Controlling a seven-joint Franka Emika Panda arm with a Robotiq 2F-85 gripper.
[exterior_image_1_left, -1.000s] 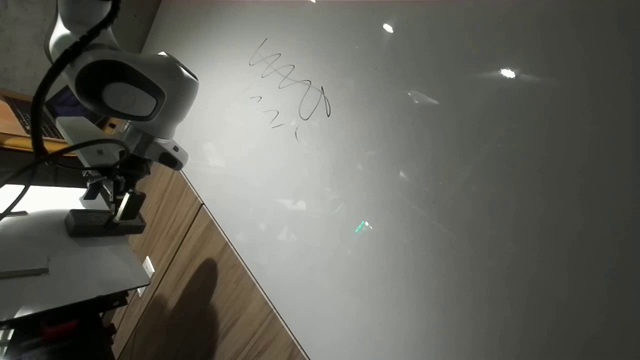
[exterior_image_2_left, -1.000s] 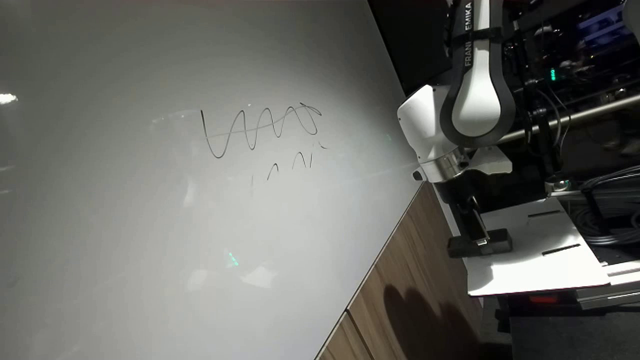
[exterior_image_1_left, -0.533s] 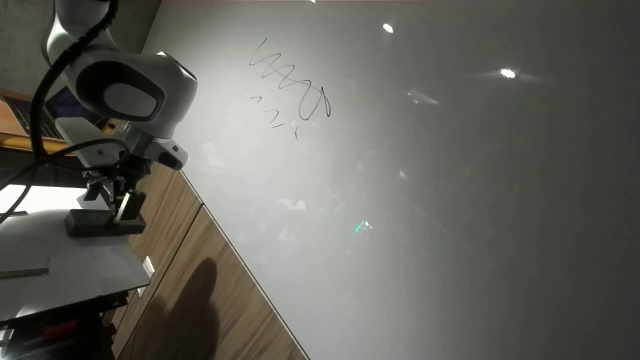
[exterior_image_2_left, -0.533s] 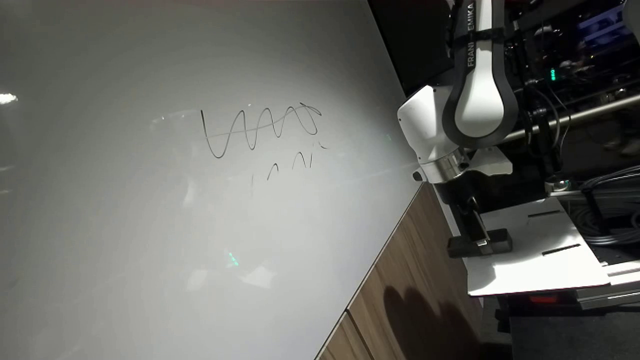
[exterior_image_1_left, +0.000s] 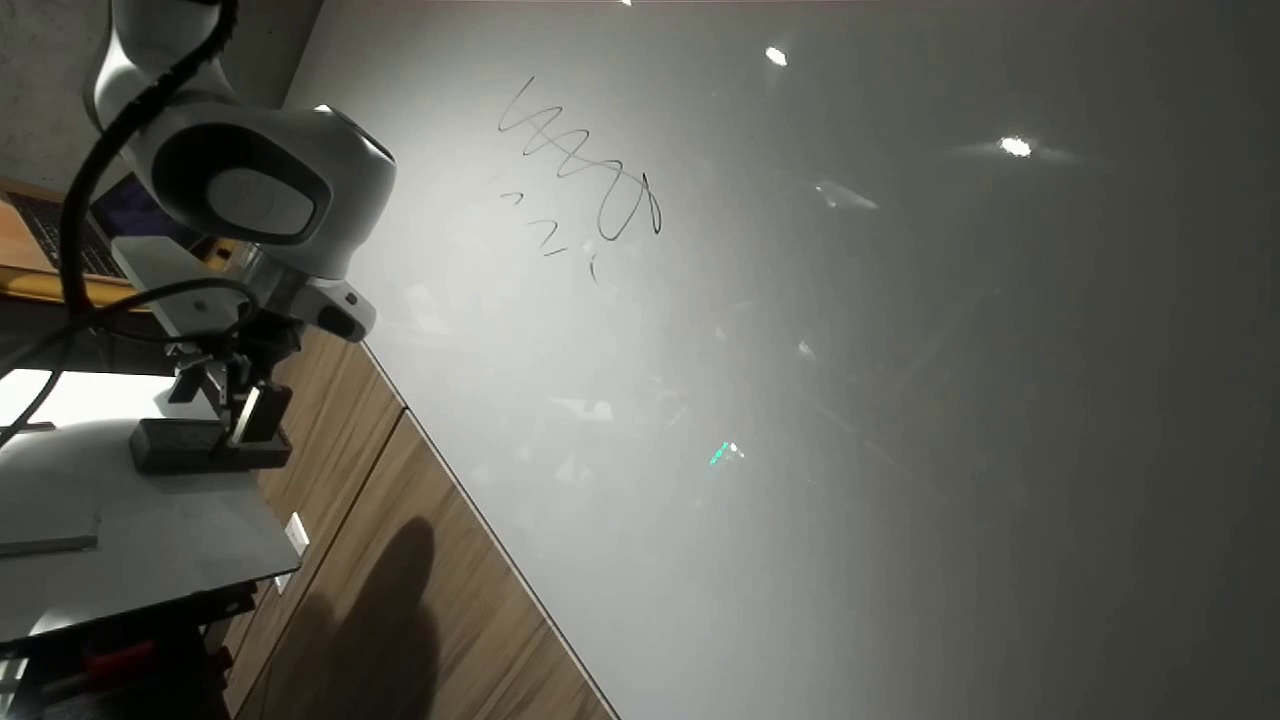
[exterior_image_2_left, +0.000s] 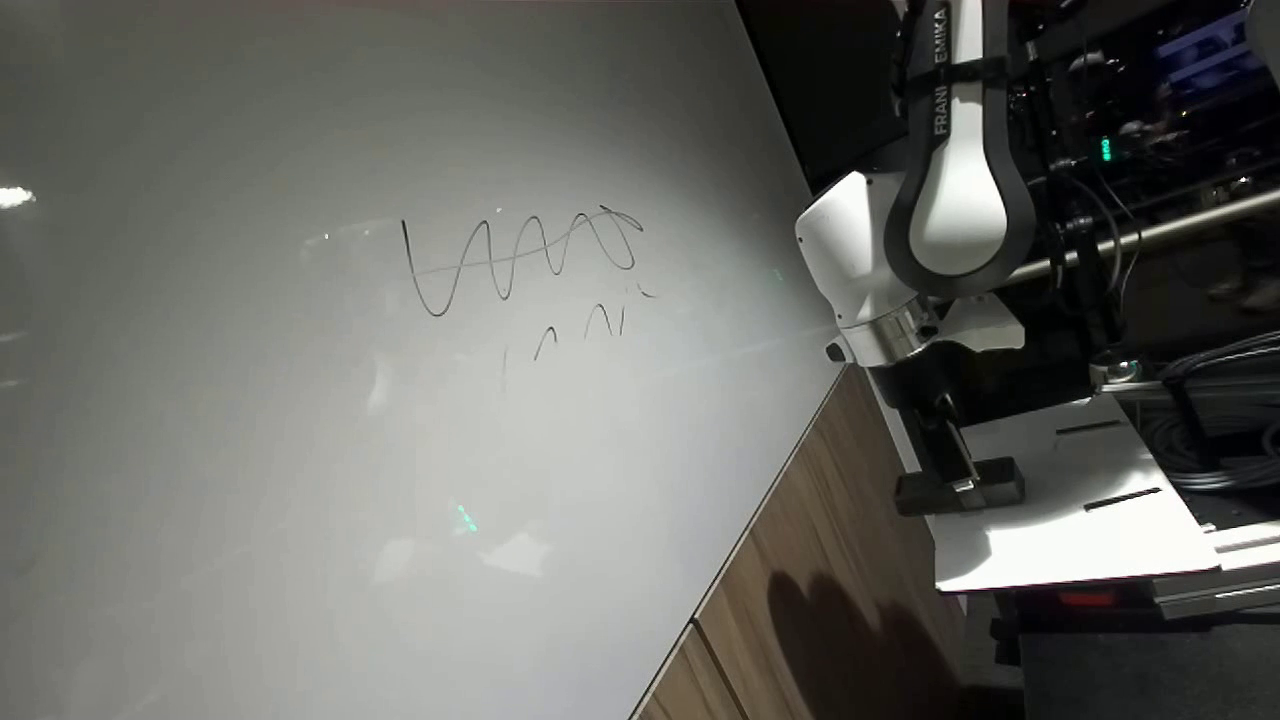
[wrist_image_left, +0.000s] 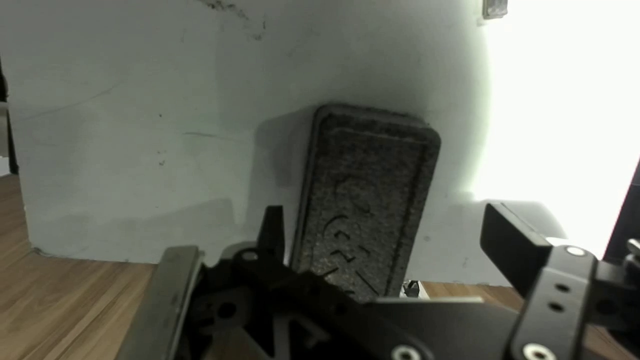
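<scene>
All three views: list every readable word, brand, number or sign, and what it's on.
"FRAN… EMIKA": robot arm, in an exterior view; a black strap interrupts the lettering.
Whiteboard: scribbles and short strokes, no word I can read.
Dark block, wrist view: marks, not legible.
Green lights: too small to read.
Laptop keys: too small to read.

Both exterior views toward whiteboard (exterior_image_1_left: 800, 300); wrist close-up

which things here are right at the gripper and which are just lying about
At the gripper:
dark block, between the open jaws, with a gap on one side
white panel, behind the block in the wrist view

Lying about or in the background:
scribble on the whiteboard
laptop
coiled cables
</scene>
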